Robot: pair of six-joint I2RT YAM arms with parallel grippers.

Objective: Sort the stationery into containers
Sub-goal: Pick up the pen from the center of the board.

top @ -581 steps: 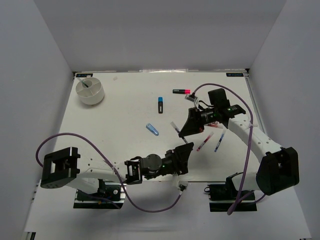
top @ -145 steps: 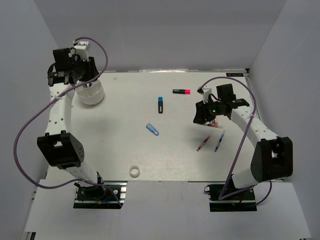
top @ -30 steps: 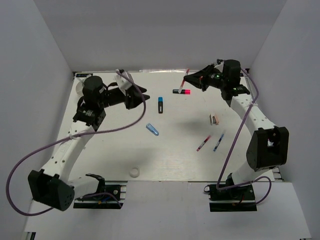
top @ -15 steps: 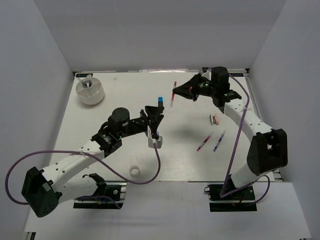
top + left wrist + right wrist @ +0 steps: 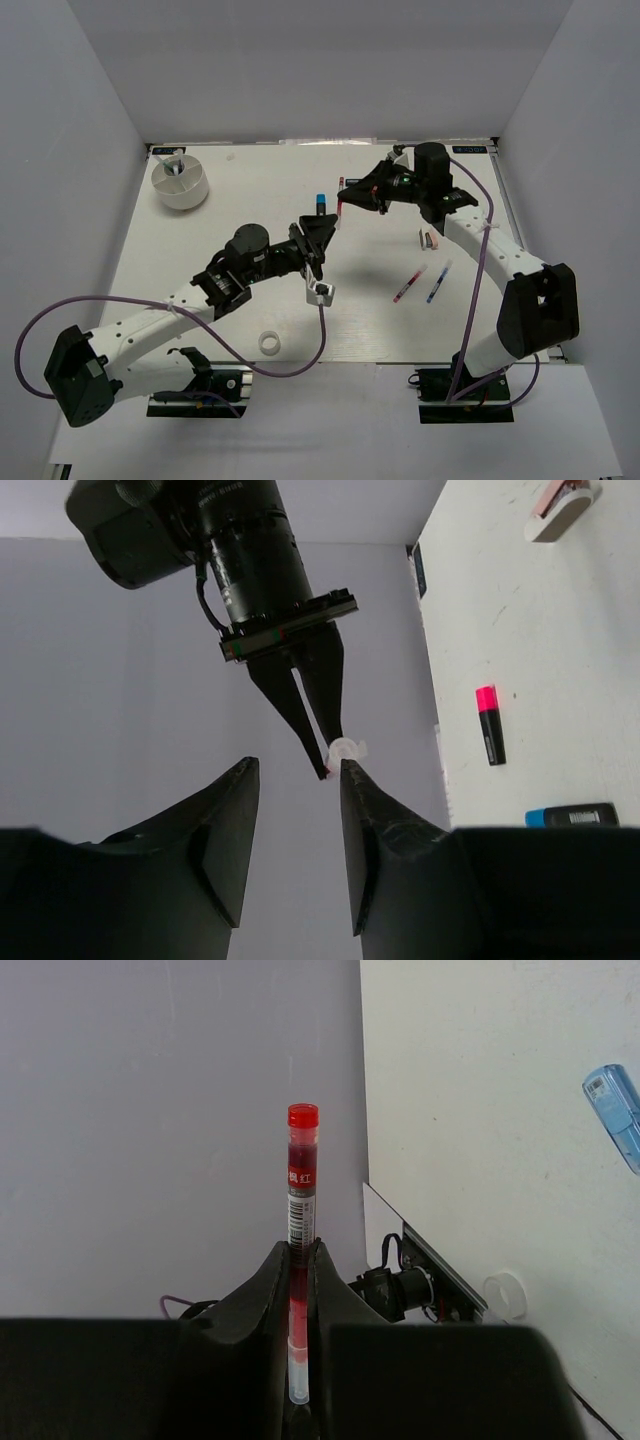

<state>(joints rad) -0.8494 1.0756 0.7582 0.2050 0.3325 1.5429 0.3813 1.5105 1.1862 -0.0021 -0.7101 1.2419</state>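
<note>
My right gripper is shut on a thin red pen, held in the air over the middle back of the table. The pen stands out past the fingertips, clamped between the jaws. My left gripper is open right in front of it, its fingers partly apart with nothing between them. In the left wrist view the pen's pale end shows just beyond the gap. The white round tub stands at the back left. A red pen and a blue pen lie at the right.
A blue-ended marker and a pink-ended marker lie near the back. The translucent blue tube lies mid-table and the white tape ring near the front edge. A small pink-and-white block sits under the right arm. Grey walls enclose three sides.
My left arm has swung from the back left to the middle and reached toward the right gripper. The right gripper has carried the red pen leftward and up to meet it.
</note>
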